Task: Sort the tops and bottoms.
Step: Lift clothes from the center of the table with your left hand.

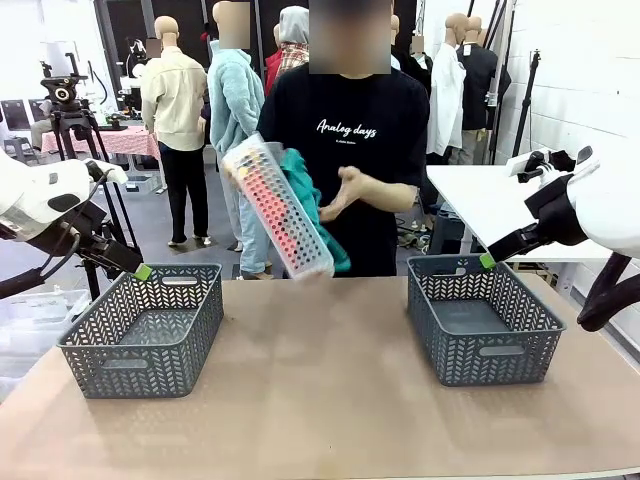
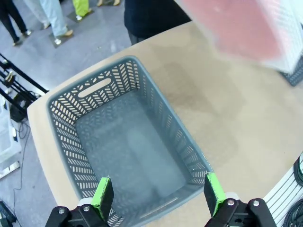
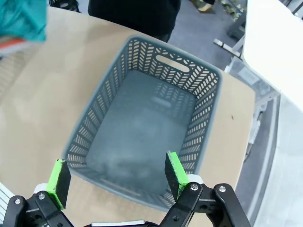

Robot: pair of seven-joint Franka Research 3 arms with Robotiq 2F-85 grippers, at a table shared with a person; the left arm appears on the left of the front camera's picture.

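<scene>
Front view: my left claw (image 1: 143,271) hangs at the far rim of the left grey basket (image 1: 150,370) and my right claw (image 1: 487,261) at the rim of the right grey basket (image 1: 490,352). I cannot judge either opening from this angle. Across the table (image 1: 320,420) the person holds up a tilted white crate (image 1: 277,208), its long axis running from upper left down to lower right. The teal top (image 1: 318,205) spills from it and reddish cloth (image 1: 270,200) shows through the holes. The clothes sit high and beyond both claws, between them, with the crate somewhat nearer my left arm.

Left wrist view: the fingers (image 2: 103,196) stand wide apart over the bare basket floor, and the crate blurs in at the upper right.

Right wrist view: this claw is spread wide too, holding nothing, over its bare basket, with teal cloth at the upper left corner.
</scene>
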